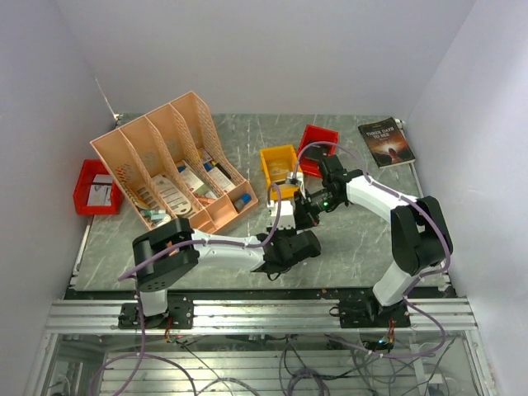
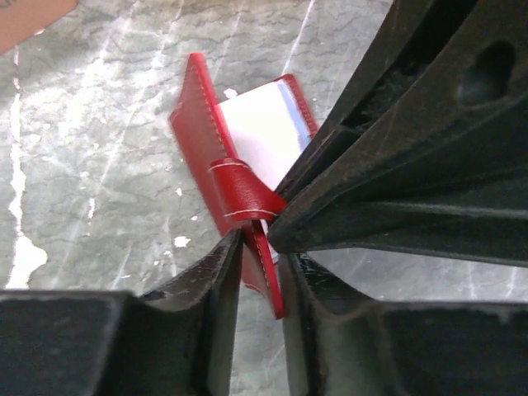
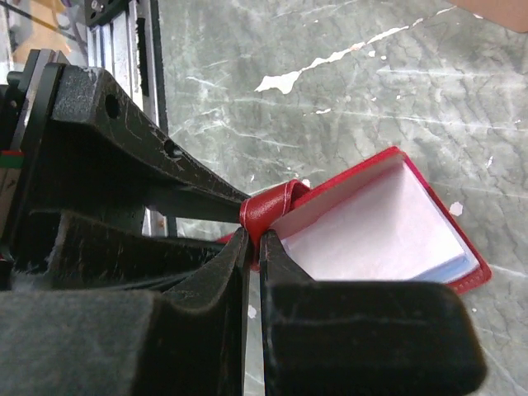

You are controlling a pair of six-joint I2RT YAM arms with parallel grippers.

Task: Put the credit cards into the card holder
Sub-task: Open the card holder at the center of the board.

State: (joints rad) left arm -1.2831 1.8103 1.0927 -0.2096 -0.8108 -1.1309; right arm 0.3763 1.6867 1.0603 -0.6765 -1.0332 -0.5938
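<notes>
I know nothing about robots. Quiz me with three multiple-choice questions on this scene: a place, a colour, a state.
1. Where is the book? A) far right corner B) near left corner C) centre
2. The card holder is: A) blue B) red C) green
3. The left end effector is: A) wide open B) shut on the card holder C) out of view
Answers: 1A, the top view shows it far right; 2B, both wrist views show a red cover; 3B, it clamps the holder's edge.
</notes>
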